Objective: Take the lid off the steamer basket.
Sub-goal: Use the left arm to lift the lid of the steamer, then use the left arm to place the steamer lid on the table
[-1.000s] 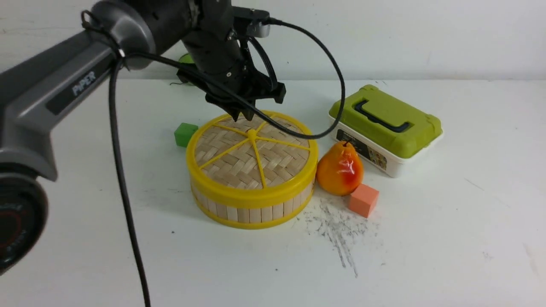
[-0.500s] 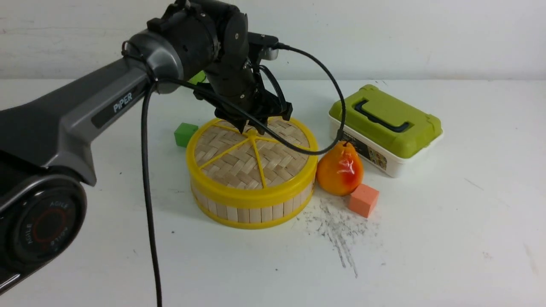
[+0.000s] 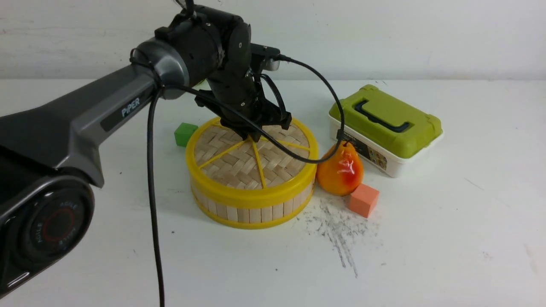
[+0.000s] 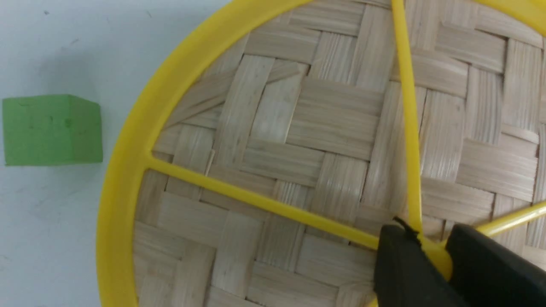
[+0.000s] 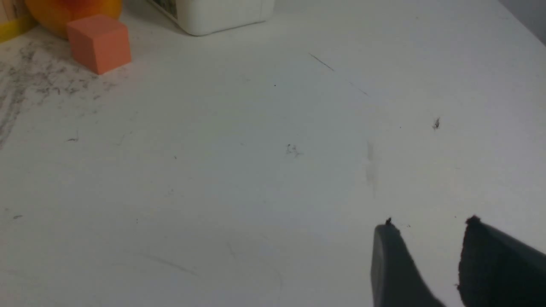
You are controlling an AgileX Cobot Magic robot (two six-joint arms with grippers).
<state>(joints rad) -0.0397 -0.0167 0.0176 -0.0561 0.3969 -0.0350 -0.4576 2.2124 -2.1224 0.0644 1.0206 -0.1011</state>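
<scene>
The steamer basket (image 3: pixel 256 212) stands mid-table with tan slat walls and yellow rims. The lid (image 3: pixel 239 164), woven bamboo with yellow rim and spokes, sits flat on it. My left gripper (image 3: pixel 254 137) is down on the lid's centre. In the left wrist view the lid (image 4: pixel 298 140) fills the frame, and my left gripper (image 4: pixel 431 243) has its two black fingers pressed against either side of the yellow hub (image 4: pixel 439 260). My right gripper (image 5: pixel 428 224) is open and empty over bare table; it is out of the front view.
A green cube (image 3: pixel 185 134) lies left of the basket. An orange pear (image 3: pixel 340 169) touches the basket's right side, with an orange cube (image 3: pixel 363 200) in front of it. A white box with a green lid (image 3: pixel 386 128) stands at the back right.
My left arm has swung in and lowered. The gripper moved from above the lid down onto the central hub and closed on it. The lid has not moved.
</scene>
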